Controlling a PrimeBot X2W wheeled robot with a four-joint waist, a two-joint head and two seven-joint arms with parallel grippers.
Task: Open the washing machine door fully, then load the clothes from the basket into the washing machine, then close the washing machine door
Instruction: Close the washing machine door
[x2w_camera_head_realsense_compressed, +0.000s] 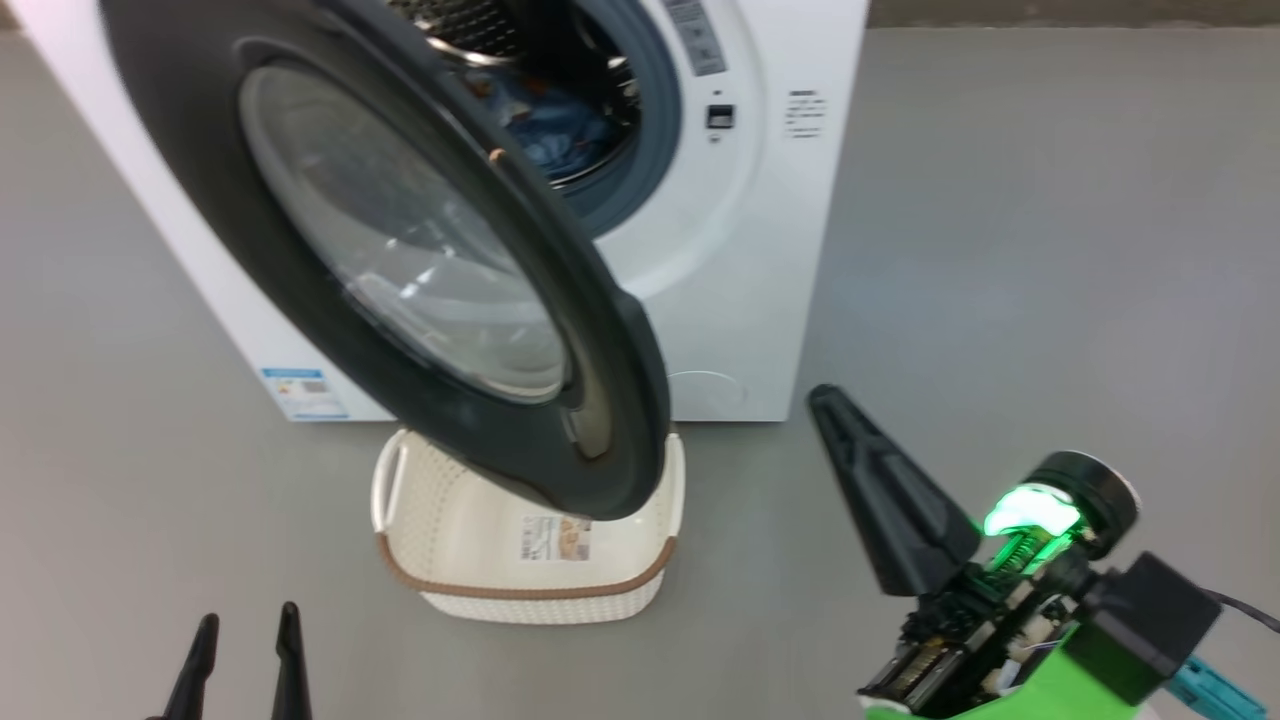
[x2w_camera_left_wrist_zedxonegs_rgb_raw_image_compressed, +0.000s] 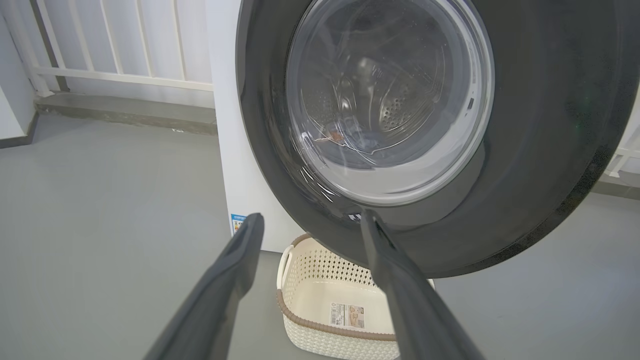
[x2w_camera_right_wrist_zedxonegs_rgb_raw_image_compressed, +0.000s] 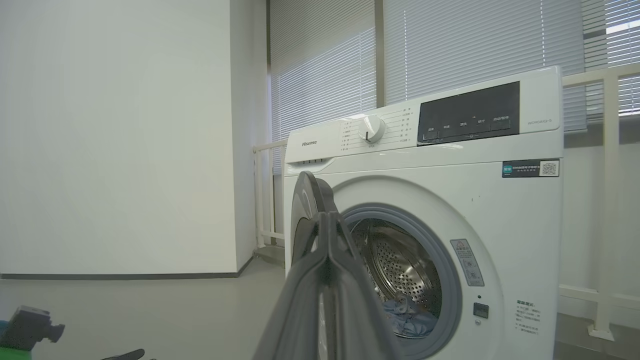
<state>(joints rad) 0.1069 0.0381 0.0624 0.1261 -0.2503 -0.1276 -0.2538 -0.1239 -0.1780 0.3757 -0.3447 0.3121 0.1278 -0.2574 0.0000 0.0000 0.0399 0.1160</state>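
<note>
The washing machine (x2w_camera_head_realsense_compressed: 760, 250) stands white on the grey floor with its mouth uncovered. The washing machine door (x2w_camera_head_realsense_compressed: 400, 250) is swung well out on the hinge at the robot's left, its glass bowl facing the camera. Below the door's lower edge, just in front of the machine, sits the basket (x2w_camera_head_realsense_compressed: 530, 590), with nothing in it but the label on its bottom. The clothes (x2w_camera_head_realsense_compressed: 555, 125) lie inside the drum, blue cloth low behind the rubber ring. So loading looks done, and closing the door is the step in hand. The left gripper (x2w_camera_head_realsense_compressed: 249, 615) hangs low at the robot's left, fingers spread and holding nothing. Its wrist view looks straight at the door's outer face, but the right gripper seems better placed to push. The right gripper (x2w_camera_head_realsense_compressed: 835, 410), fingers pressed together on nothing, is off to the right, beyond the door's free edge. A good push would land on the black rim near that free edge, far from the hinge and off the glass. It should follow the door's arc and finish firmly enough for the latch to catch. Whether any cloth trails over the ring cannot be told from here, so that needs checking first.
</note>
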